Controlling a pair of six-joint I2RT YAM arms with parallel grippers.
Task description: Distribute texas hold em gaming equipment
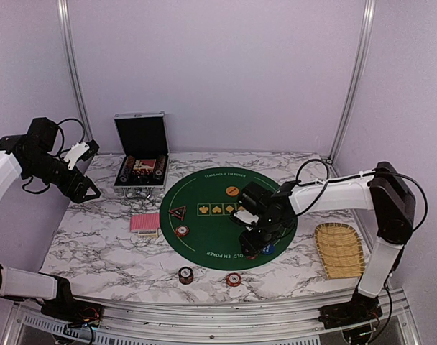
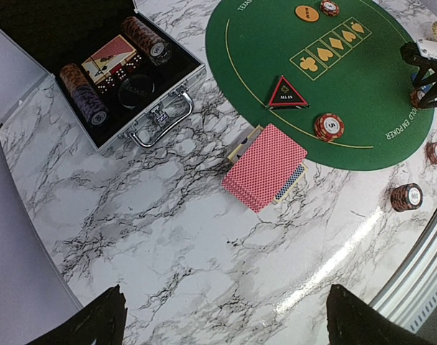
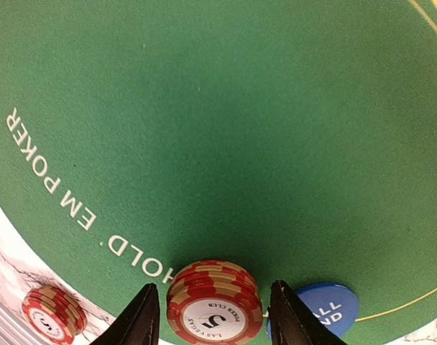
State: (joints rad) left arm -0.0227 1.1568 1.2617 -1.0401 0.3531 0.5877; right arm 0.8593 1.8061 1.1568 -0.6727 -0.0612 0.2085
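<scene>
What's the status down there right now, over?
Left gripper open, empty. Right gripper open, straddling red striped poker chip stack on green round mat. Blue round button disc close beside one finger.

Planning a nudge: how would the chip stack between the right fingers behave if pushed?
The chip stack shows several separate discs, so it would probably shear apart. The green mat looks soft, likely dragging its base; freed chips may roll.

**Legible Print on the Poker Set**

"HOLD' EM POKER" in white along the edge of the green mat (image 3: pixel 204 108). Club, heart, diamond and spade suit signs (image 2: pixel 332 44) boxed in yellow. "ALL IN" on the triangular marker (image 2: pixel 287 93). "5" and "LAS VEGAS POKER CLUB" atop the red chip stack (image 3: pixel 215 302). Only "ALL" and "ND" visible on the blue disc (image 3: pixel 323 309).
</scene>
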